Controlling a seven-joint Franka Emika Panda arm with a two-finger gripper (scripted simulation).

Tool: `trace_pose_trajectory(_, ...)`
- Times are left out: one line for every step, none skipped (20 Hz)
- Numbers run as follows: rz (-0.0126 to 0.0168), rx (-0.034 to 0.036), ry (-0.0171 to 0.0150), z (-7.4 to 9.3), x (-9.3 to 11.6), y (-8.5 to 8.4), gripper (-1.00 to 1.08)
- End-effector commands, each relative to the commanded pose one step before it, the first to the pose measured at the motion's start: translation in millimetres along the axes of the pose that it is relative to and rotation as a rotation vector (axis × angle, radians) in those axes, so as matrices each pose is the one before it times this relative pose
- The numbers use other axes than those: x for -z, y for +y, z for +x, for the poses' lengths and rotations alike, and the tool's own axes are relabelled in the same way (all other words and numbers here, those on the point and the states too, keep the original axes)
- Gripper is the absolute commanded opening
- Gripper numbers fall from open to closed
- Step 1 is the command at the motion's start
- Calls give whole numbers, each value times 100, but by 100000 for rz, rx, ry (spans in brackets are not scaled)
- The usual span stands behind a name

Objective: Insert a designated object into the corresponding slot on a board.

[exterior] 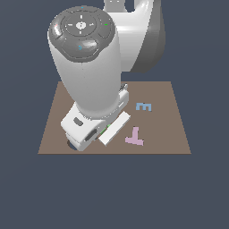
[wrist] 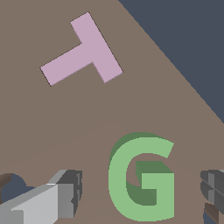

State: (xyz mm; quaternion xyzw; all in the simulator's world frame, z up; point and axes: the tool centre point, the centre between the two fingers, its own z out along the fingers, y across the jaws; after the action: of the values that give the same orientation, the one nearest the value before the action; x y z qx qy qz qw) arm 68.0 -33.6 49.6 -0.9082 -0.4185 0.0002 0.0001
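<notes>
The light-green letter G lies flat on the brown board. In the wrist view my gripper is open, with one finger on each side of the G and a gap between each finger and the piece. In the exterior view my arm and hand hang low over the board's near part and hide the G, apart from a green speck. The G-shaped slot is not visible. A dark cut-out peeks out beside the hand; its shape is hidden.
A pink letter T lies on the board toward the exterior view's right of my hand and also shows in the wrist view. A blue letter E lies farther back. The board's edge runs close to the T.
</notes>
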Motion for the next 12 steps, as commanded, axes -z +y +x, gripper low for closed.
trace_pose_trajectory(-37,-33,18,-18,28,14,100)
trace_pose_trajectory(0,0,0,1,-40,0,100)
trace_pose_trajectory(0,0,0,2,-119,-1,100)
trace_pose_trajectory(0,0,0,3,-199,-2,100)
trace_pose_trajectory(0,0,0,4,-279,-4,100)
trace_pose_trajectory(0,0,0,4,-359,-6,100)
trace_pose_trajectory(0,0,0,2,-359,-8,100)
trace_pose_trajectory(0,0,0,1,-279,-7,100)
trace_pose_trajectory(0,0,0,0,-200,-6,100)
trace_pose_trajectory(0,0,0,0,-120,-4,100)
trace_pose_trajectory(0,0,0,0,-40,-1,100)
trace_pose_trajectory(0,0,0,0,0,0,-100)
